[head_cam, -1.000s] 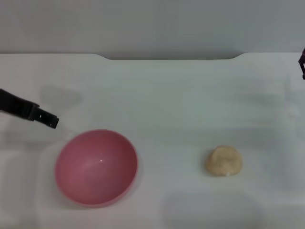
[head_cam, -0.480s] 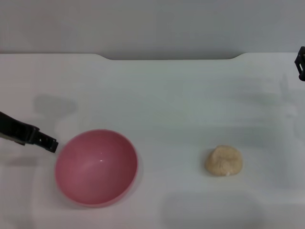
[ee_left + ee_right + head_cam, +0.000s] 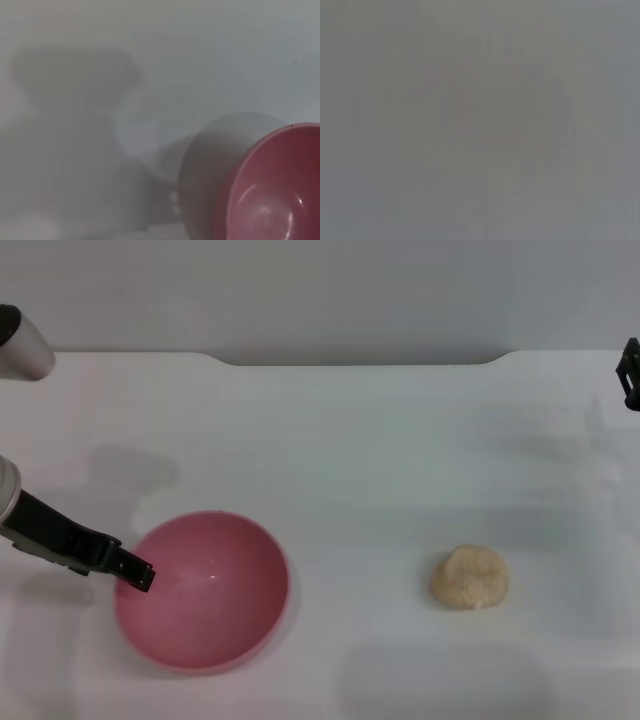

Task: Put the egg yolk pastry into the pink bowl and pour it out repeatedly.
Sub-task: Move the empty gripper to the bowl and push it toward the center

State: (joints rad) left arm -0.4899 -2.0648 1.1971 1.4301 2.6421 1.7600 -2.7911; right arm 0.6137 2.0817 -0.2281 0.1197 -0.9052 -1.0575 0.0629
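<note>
The pink bowl (image 3: pixel 203 590) sits upright and empty on the white table at the front left; it also shows in the left wrist view (image 3: pixel 272 187). The egg yolk pastry (image 3: pixel 470 577), a tan lumpy ball, lies on the table to the bowl's right, well apart from it. My left gripper (image 3: pixel 135 574) reaches in from the left with its tip at the bowl's left rim. My right gripper (image 3: pixel 631 373) is parked at the far right edge, far from the pastry. The right wrist view shows only plain grey.
The white table (image 3: pixel 360 440) has a notched back edge against a grey wall. A light-coloured part of the left arm (image 3: pixel 20 343) shows at the upper left.
My left gripper has moved forward and to the right, from behind the bowl's left side to its left rim. The bowl, the pastry and the right gripper have not moved.
</note>
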